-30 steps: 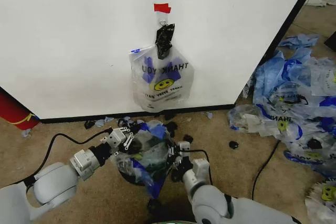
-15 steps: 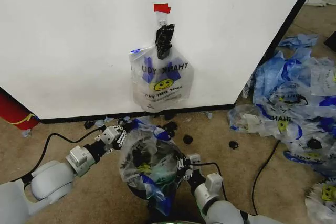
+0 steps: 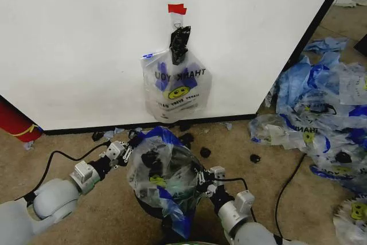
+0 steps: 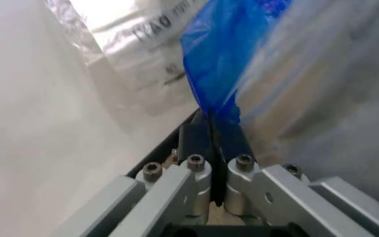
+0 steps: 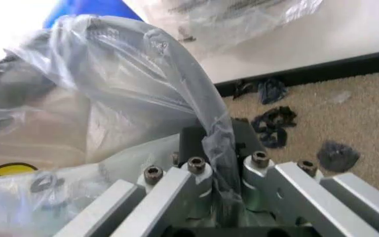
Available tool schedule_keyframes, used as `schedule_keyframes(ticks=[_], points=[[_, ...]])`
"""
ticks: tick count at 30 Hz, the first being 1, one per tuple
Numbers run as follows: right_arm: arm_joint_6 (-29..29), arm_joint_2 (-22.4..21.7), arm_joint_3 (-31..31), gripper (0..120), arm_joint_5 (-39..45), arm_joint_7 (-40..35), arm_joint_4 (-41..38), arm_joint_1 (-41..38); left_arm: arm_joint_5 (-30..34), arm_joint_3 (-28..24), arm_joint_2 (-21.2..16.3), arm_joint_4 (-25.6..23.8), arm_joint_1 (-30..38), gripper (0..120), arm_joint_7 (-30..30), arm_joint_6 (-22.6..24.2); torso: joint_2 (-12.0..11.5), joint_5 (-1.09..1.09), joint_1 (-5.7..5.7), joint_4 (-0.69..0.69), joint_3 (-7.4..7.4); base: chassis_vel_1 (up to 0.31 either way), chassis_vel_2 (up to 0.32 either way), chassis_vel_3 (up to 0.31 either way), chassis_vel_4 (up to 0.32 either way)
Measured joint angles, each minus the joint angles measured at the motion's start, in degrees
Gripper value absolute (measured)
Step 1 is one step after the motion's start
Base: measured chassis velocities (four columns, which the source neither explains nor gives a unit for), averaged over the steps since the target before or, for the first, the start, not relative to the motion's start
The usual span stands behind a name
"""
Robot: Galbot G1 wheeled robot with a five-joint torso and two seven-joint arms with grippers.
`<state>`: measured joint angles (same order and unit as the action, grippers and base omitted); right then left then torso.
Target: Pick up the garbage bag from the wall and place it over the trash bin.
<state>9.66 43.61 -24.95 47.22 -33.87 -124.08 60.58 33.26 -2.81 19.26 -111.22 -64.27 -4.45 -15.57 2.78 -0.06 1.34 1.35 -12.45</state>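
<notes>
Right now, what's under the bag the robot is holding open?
Under the garbage bag, stretched between the left gripper and right gripper, a dark curve of the trash bin shows. The plastic covers the rest.

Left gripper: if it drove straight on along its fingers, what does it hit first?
The left gripper, shut on the garbage bag, points right and slightly toward the wall. Likely more of that bag first; depth is unclear.

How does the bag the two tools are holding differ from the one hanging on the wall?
The garbage bag held between the left tool and right tool is spread open low over the trash bin; the hanging bag hangs flat and closed on the wall. The hanging bag's print reads clearly, the held one's is crumpled. Both are see-through with blue handles and a yellow smiley.
</notes>
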Motion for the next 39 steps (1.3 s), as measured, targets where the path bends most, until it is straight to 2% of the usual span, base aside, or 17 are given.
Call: schedule_keyframes(ticks=[19, 27, 29, 30, 33, 34, 39], points=[[0.58, 1.26, 3.90, 0, 2.18, 0.71, -0.01, -0.38, -0.39, -2.23, 3.14, 2.15, -0.08, 0, -0.12, -1.33, 0.00, 0.00, 0.00, 0.00, 0.00, 0.000, 0.000, 0.000, 0.000], [0.55, 1.29, 5.01, 0, 2.23, 0.42, 0.22, -0.11, 0.14, -1.01, 3.18, 1.01, 0.15, 0, -0.67, -1.53, 0.00, 0.00, 0.00, 0.01, 0.00, 0.000, 0.000, 0.000, 0.000], [0.56, 1.54, 5.67, 0, 1.93, 0.10, 1.31, -0.09, 0.62, 0.25, 2.69, -0.31, -0.32, 10, -0.95, -1.53, 0.00, 0.00, 0.00, 0.00, 0.00, 0.000, 0.000, 0.000, 0.000], [0.56, 1.54, 5.67, 0, 1.93, 0.10, 1.31, -0.09, 0.62, 0.25, 2.69, -0.31, -0.32, 10, -0.95, -1.53, 0.00, 0.00, 0.00, 0.00, 0.00, 0.000, 0.000, 0.000, 0.000], [0.56, 1.62, 6.37, 0, 1.90, -0.06, 2.01, -0.09, 1.16, 1.31, 1.94, -1.79, -1.05, 20, -1.23, -1.52, 0.00, 0.01, 0.00, 0.00, 0.00, 0.000, 0.000, 0.000, 0.000], [0.57, 1.64, 6.77, 0, 1.92, -0.07, 2.25, -0.09, 1.41, 1.70, 1.49, -2.67, -1.25, 28, -1.59, -1.52, 0.00, 0.00, 0.00, 0.00, 0.00, 0.000, 0.000, 0.000, 0.000], [0.61, 1.83, 8.30, 0, 1.94, -0.08, 2.87, 0.16, 2.16, 2.43, 0.90, -4.35, -1.29, 43, -2.73, -1.44, 0.00, 0.00, 0.00, 0.00, 0.00, 0.000, 0.000, 0.000, 0.000]])
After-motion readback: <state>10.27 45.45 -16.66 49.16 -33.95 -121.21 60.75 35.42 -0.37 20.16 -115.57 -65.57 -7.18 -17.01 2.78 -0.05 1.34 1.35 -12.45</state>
